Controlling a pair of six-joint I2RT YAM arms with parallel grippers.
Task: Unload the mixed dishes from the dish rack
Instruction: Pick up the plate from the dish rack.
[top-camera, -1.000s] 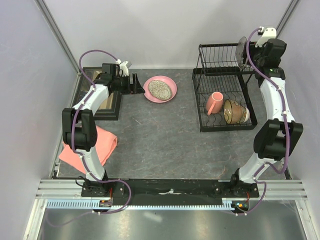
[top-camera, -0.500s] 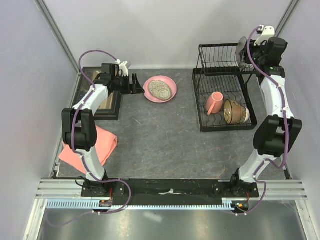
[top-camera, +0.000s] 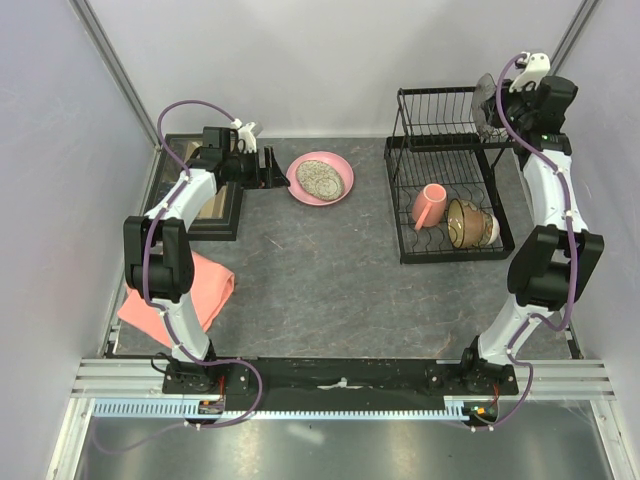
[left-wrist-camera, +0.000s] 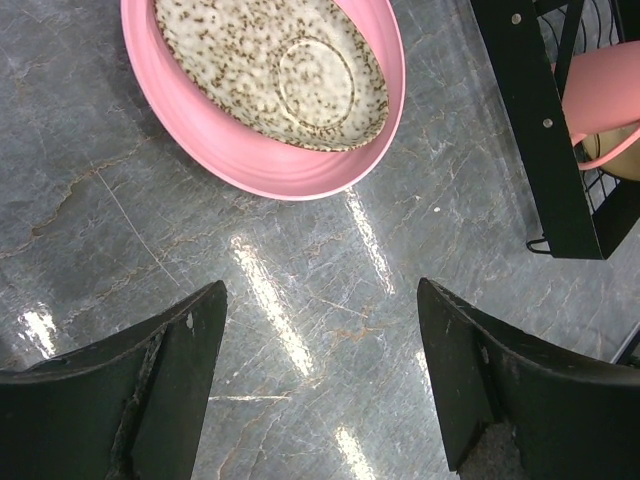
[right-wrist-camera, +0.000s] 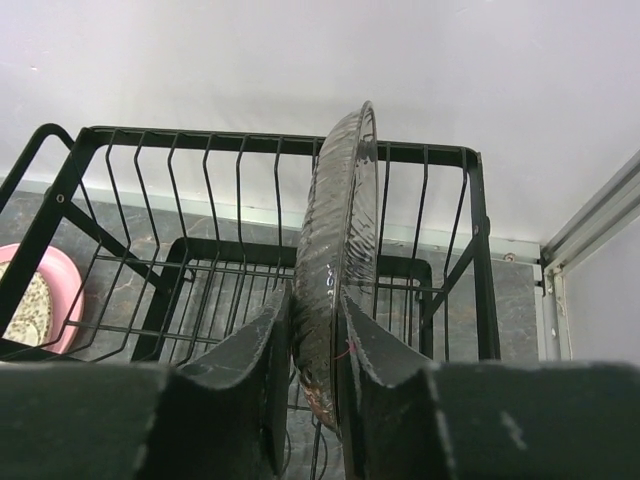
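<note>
Desk (top-camera: 320, 270): grey, stone-patterned; carries everything listed.
Dish rack (top-camera: 393, 190): black wire, two tiers, at the desk's far right.
Pink plate (left-wrist-camera: 260, 165): flat on the desk, left of the rack and well apart from it.
Glass plate (right-wrist-camera: 330, 250): clear, upright on edge at the right end of the rack's upper tier.
Speckled plate (top-camera: 319, 176): lying inside the pink plate.
Bowl (top-camera: 468, 222): lower tier, tilted.
Mug (top-camera: 430, 206): lower tier, on its side, just left of the bowl.
Left fingers (left-wrist-camera: 180, 370): spread wide, holding nothing — over bare desk near the pink plate.
Right fingers (right-wrist-camera: 255, 370): clamped on the glass plate — one against each face.
</note>
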